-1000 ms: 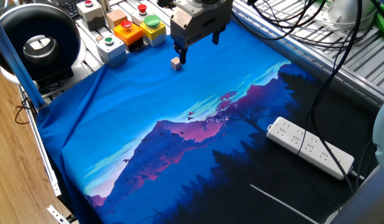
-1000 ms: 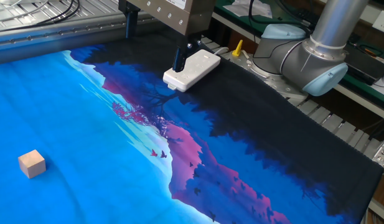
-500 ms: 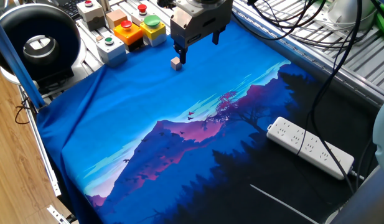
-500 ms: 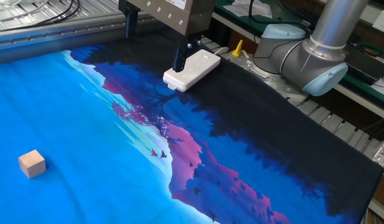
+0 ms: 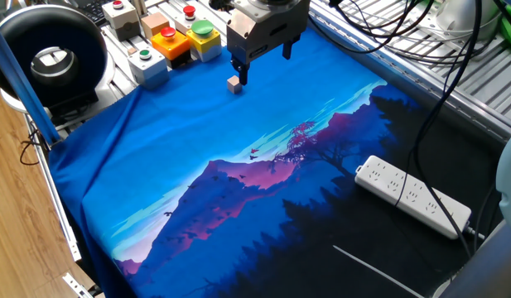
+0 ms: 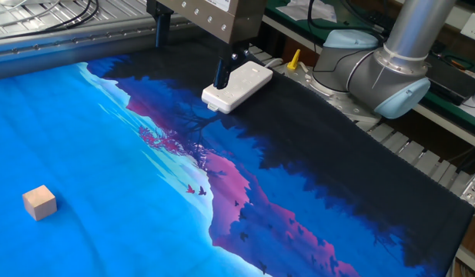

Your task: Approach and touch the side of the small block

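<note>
The approach step is judged to be in hand, since no contact with the small block [image 5: 233,84] is seen. The block is set on the bright blue part of the printed cloth [image 5: 197,149] that covers the table, near the cloth's edge by the push-button boxes [image 5: 174,41]. It is well apart from the power strip [image 5: 412,195] on the dark side. The gripper [image 5: 262,64] is held above the cloth with its two fingers spread apart and nothing between them. In one fixed view a fingertip appears just beside the block, but in the other fixed view the gripper is shown raised and clear of it. The next move is judged to call for a descent to block height. A slow sideways advance is then needed until one finger is laid against a side face, without the light cube being shoved.
</note>
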You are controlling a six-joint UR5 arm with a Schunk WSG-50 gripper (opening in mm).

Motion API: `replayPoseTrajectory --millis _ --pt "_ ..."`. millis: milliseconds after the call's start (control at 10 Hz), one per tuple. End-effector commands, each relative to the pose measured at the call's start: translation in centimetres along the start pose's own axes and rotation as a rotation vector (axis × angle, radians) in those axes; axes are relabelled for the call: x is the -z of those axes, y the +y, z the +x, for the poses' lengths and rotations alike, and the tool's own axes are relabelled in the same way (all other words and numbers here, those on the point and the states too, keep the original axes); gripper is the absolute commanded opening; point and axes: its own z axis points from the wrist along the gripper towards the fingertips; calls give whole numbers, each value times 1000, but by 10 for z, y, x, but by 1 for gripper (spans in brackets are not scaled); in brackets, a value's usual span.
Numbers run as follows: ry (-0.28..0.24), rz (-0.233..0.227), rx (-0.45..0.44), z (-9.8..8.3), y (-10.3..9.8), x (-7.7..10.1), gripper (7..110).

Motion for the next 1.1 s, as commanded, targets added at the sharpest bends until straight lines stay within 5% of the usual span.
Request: replayPoseTrajectory --millis 0,100,700,1000 --pt "32 -53 -26 7 16 0 107" --pt "32 -43 -31 6 16 0 7" --pt "28 -39 -59 3 15 1 7" --pt "-61 -30 -98 -23 21 6 7"
